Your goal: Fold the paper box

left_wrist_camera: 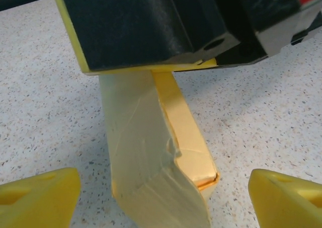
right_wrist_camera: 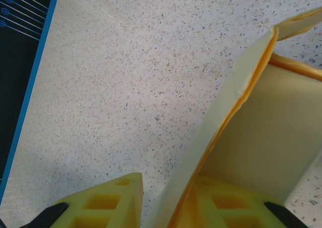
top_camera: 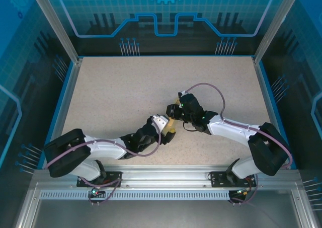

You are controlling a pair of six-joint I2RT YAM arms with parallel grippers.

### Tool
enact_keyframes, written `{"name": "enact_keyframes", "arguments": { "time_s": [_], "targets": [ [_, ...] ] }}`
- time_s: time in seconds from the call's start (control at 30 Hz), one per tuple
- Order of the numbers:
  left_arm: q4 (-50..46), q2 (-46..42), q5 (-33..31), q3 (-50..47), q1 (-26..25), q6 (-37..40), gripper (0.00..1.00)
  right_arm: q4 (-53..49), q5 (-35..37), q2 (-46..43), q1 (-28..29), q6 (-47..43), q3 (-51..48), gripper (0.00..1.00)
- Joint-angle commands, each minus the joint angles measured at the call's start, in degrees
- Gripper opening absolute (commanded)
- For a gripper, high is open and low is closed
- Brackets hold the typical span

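Paper box [left_wrist_camera: 151,162], pinched in right gripper [right_wrist_camera: 171,185], stands between wide-spread left gripper [left_wrist_camera: 161,187].

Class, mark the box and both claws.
box [left_wrist_camera: 136,127], left wrist view, pale front flap.
left claw [left_wrist_camera: 162,180], left wrist view, midway between fingertips.
right claw [right_wrist_camera: 171,187], right wrist view, midway between fingertips.

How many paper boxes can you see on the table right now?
1. The paper box is near the middle of the table, its upper edge pinched by the right gripper, just ahead of the open left gripper. The arms may hide others.
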Motion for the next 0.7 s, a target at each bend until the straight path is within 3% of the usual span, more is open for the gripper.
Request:
{"name": "enact_keyframes", "arguments": {
  "time_s": [0.0,0.3,0.47,0.67],
  "targets": [
    [7.78,2.27,-1.26,1.61,-0.33,2.15,0.83,-3.30,1.58,-0.31,0.84,-0.57,-0.44,0.29],
    [10.06,4.88,-1.39,1.98,-0.33,2.77,0.55,-3.24,1.94,-1.39,0.69,-0.61,-1.15,0.29],
    [10.76,4.54,-1.24,0.78,-0.17,3.53,0.46,-3.25,1.72,-2.20,0.36,-0.96,-0.56,0.31],
    [10.86,3.15,0.94,-0.65,0.75,3.92,0.42,-4.57,1.62,-5.00,-0.62,-2.40,0.66,0.41]
  ]
}}
